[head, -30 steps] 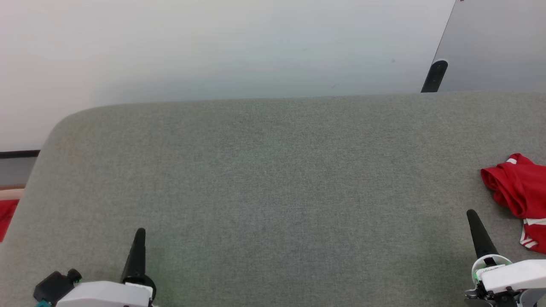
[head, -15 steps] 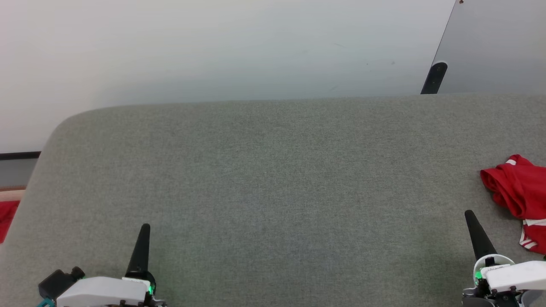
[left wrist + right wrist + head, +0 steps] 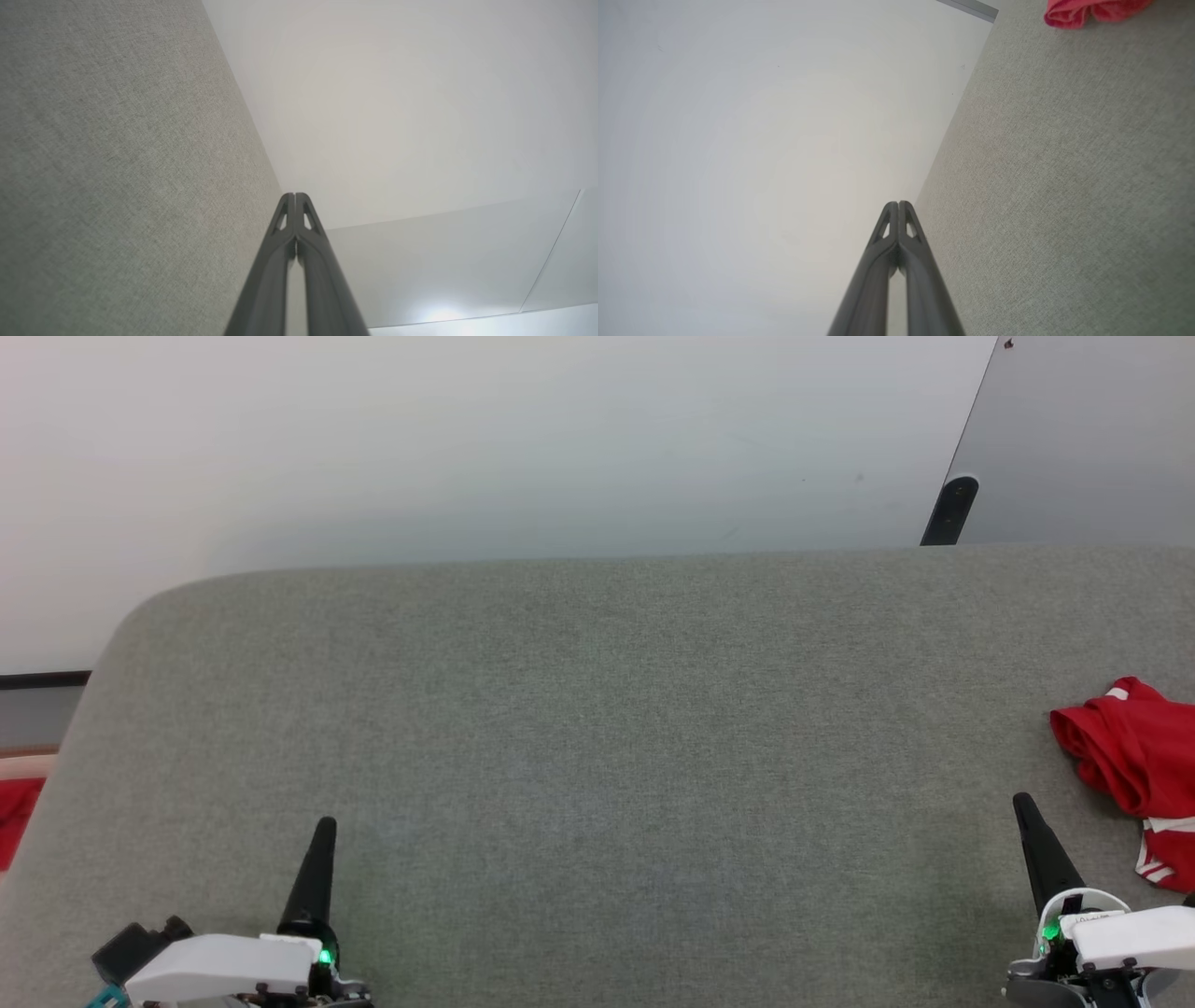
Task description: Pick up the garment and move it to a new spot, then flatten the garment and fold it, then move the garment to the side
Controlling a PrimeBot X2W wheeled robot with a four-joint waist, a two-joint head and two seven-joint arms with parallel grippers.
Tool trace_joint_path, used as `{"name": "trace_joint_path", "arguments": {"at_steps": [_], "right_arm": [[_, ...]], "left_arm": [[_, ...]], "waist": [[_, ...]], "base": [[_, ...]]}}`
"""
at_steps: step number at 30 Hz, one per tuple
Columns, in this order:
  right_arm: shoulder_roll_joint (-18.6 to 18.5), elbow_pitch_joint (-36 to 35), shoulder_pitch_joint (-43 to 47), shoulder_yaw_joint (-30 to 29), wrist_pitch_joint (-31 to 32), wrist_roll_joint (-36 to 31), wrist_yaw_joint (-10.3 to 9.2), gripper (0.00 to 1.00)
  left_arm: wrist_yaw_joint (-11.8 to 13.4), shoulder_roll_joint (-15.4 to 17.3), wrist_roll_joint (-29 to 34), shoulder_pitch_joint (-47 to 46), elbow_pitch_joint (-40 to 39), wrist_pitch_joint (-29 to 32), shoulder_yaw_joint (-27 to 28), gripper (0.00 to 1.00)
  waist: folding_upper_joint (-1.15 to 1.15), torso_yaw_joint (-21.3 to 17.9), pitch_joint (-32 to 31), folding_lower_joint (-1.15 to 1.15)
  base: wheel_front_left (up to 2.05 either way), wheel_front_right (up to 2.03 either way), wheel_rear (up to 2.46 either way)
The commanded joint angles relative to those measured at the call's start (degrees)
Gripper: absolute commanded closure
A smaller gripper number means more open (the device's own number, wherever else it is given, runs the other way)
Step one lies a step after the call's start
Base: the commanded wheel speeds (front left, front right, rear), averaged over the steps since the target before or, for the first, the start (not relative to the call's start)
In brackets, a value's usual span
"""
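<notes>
The garment (image 3: 1134, 756), bright red with white striped trim, lies crumpled at the right edge of the grey fabric surface (image 3: 597, 728), partly cut off by the frame. A red fold of the garment (image 3: 1092, 10) also shows at the top of the right wrist view. My right gripper (image 3: 1024, 803) hovers low at the lower right, just left of the garment and apart from it, shut and empty; its tips (image 3: 898, 204) press together. My left gripper (image 3: 325, 825) sits at the lower left, far from the garment, shut with nothing in it, tips (image 3: 295, 195) touching.
A pale wall (image 3: 467, 439) rises behind the surface's far edge. A grey panel (image 3: 1092, 429) with a dark post (image 3: 950, 510) stands at the back right. A patch of red cloth (image 3: 17, 807) lies off the surface's left edge. The surface's left corner is rounded.
The whole head picture has slid down a little, so the camera moved. Both grippers' tips sit slightly higher and the left one further right than a second ago. The garment lies as before.
</notes>
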Motion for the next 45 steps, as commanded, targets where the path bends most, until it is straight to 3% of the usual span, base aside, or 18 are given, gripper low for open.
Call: {"name": "trace_joint_path", "arguments": {"at_steps": [1, 34, 45], "right_arm": [[-0.02, -0.07, -0.96, 0.12, 0.21, 1.15, -0.05, 1.0], [0.87, 1.95, -1.75, 0.21, 1.25, 13.88, -0.08, 1.0], [0.89, 2.02, -1.46, 0.22, 1.19, 14.54, -0.08, 1.0]], "left_arm": [[-0.4, -0.02, -1.09, -0.89, -0.07, 0.44, 0.24, 1.0], [-0.53, -1.03, -13.67, -2.63, 1.55, 3.96, 0.41, 1.0], [-0.55, -1.05, -14.1, -2.74, 1.62, 4.14, 0.41, 1.0]], "waist": [[0.0, 0.0, -0.03, 0.0], [0.0, 0.07, -0.78, -0.01], [0.0, 0.07, -0.83, -0.01]], "base": [[0.0, 0.0, 0.0], [0.0, 0.0, 0.0], [0.0, 0.0, 0.0]]}}
